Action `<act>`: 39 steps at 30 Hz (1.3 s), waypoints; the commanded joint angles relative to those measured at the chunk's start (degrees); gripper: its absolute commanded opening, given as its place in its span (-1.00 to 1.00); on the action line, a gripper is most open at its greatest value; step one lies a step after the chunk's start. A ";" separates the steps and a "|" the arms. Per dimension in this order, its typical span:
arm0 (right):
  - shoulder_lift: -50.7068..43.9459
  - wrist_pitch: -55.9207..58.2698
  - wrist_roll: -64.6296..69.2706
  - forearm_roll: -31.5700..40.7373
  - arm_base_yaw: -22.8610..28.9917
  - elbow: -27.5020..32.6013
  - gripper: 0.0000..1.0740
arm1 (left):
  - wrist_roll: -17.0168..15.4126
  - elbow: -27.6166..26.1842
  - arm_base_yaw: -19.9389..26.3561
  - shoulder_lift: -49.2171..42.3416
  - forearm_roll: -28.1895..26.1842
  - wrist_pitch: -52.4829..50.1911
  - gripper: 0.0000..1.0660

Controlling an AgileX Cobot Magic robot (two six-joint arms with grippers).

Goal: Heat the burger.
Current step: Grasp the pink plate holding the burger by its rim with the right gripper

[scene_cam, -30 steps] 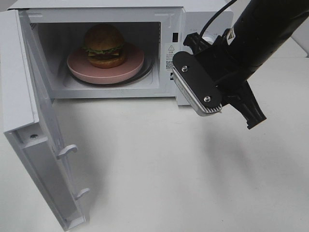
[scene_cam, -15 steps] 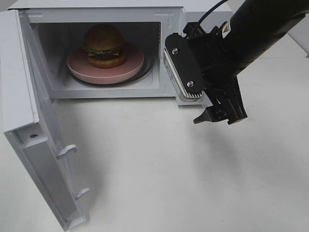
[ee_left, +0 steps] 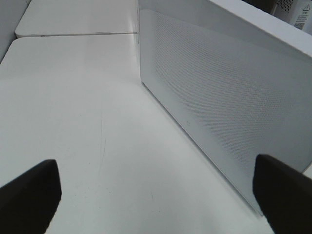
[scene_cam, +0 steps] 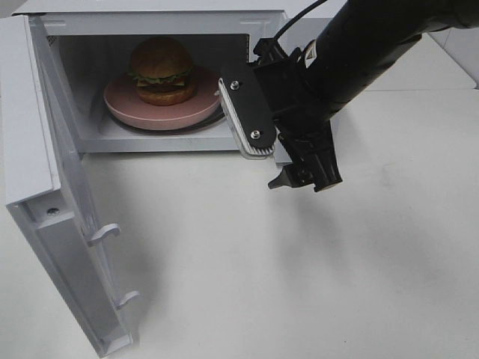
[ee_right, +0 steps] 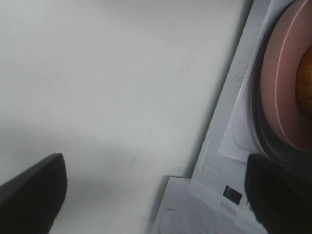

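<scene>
The burger (scene_cam: 161,69) sits on a pink plate (scene_cam: 120,105) inside the microwave (scene_cam: 150,16), whose door (scene_cam: 45,187) stands wide open. The right gripper (scene_cam: 305,179) hangs just before the oven's right front, jaws spread apart and empty. The left gripper (ee_left: 156,195), jaws also apart, holds nothing beside the door's outer face.

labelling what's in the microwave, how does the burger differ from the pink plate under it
The burger is tall and narrow, while the plate is wide and flat.
The burger is layered, with a golden-brown bun, green lettuce and a dark patty. The plate is plain pink.
The burger sits on top of the plate, toward its back, and the plate lies low in the cavity.
Both are round, and both sit inside the open microwave.
</scene>
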 commanded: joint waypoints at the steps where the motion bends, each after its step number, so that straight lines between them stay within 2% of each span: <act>1: 1.55 -1.20 1.26 -1.03 0.29 -1.60 0.74 | 0.00 0.06 0.11 -1.15 -0.11 -0.40 0.89; 18: 11.97 -6.42 3.84 -3.84 1.49 -10.08 0.71 | 0.00 0.06 0.11 -1.15 -0.11 -0.40 0.89; 39: 27.04 -7.28 7.10 -4.64 1.49 -26.76 0.67 | 0.00 0.06 0.11 -1.15 -0.11 -0.40 0.89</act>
